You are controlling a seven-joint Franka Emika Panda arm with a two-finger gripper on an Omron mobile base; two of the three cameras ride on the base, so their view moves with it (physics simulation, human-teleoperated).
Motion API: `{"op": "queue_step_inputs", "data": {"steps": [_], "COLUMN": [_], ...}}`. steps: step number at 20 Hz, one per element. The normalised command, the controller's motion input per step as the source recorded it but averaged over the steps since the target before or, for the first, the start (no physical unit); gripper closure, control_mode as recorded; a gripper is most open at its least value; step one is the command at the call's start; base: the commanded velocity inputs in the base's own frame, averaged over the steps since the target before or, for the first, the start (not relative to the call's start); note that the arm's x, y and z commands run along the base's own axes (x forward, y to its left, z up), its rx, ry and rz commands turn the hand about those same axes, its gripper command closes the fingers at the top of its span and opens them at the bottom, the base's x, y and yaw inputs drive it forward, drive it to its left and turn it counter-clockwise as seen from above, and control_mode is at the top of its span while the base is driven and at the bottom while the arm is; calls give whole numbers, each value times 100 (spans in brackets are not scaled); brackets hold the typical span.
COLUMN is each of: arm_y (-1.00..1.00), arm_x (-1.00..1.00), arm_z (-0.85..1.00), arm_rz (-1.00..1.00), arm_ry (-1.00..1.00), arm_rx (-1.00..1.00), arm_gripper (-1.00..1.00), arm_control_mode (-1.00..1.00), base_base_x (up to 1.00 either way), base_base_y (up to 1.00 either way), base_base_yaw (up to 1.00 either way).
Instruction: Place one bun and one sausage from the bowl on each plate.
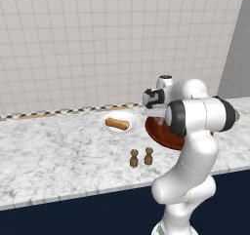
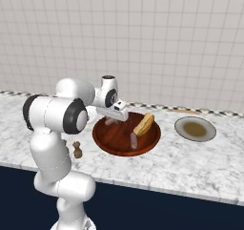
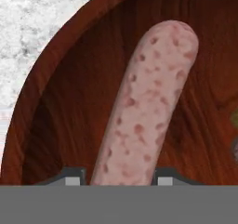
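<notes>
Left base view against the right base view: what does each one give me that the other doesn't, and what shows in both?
Left base view: a white plate carrying a bun, left of the bowl, and both shakers standing side by side.

Right base view: inside the bowl, a bun and a sausage, the gripper low over a second sausage, and another plate to the right, empty, with a brownish centre.

Both: the bowl, the marble counter and the tiled wall.

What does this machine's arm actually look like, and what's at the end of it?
The arm is a chain of rounded, glossy white shells with dark bands at its joints, rising from a white pedestal. No loose cables show. Its hand is a white block with dark patches. In the hand view, two small dark fingertips carry pale grey pads.
</notes>
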Motion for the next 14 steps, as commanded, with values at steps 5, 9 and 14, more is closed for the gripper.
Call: {"op": "queue_step_inputs", "data": {"steps": [5,9,14], "arm_y": [30,54,67], "arm_x": [8,41,27], "arm_z": [19,0,29], "arm_rz": [68,58,57], "arm_ry": [-10,-10,7], "arm_rx": [-2,0,-2], "arm_gripper": [100,100,100], "arm_control_mode": [-100,-100,-100], "base_base_x": [0,0,0], "base_base_y": [0,0,0], "base_base_yaw": [0,0,0]}}
